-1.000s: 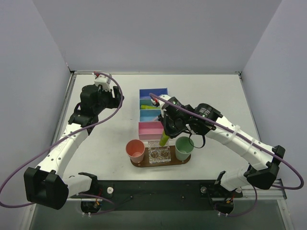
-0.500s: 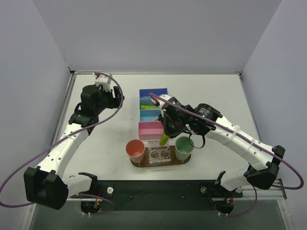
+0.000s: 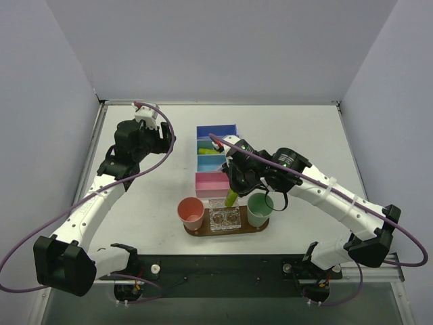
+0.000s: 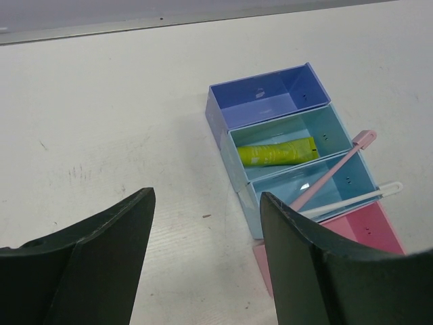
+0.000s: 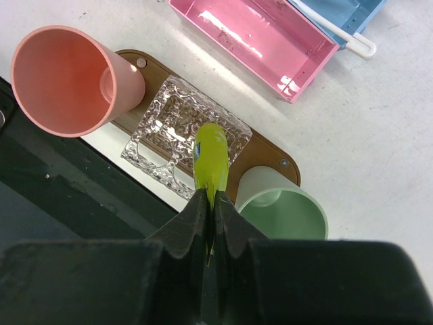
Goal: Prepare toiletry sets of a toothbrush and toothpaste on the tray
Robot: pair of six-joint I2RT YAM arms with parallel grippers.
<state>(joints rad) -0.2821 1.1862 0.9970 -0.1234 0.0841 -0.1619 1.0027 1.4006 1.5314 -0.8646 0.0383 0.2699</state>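
Note:
My right gripper [image 5: 211,198] is shut on the flat end of a yellow-green toothpaste [image 5: 211,157]. The tube hangs nose-down over the clear plastic holder [image 5: 169,125] on the dark-brown tray [image 5: 262,150]. From above, the tube [image 3: 231,198] sits between the salmon and mint cups, over the tray [image 3: 196,231]. My left gripper [image 4: 208,198] is open and empty, above bare table left of the bins. A second toothpaste [image 4: 277,152] lies in the teal bin. A pink toothbrush [image 4: 329,172] and a white toothbrush [image 4: 352,201] lie in the light-blue bin.
A salmon cup [image 5: 67,81] stands on the tray's left end and a mint cup [image 5: 284,210] on its right. Four bins stand in a row behind the tray: blue [image 4: 267,101], teal [image 4: 338,128], light blue [image 4: 358,177], pink [image 5: 257,40]. The table's dark front edge lies just past the tray.
The right arm has barely moved, with the tube still held. The left arm has not moved.

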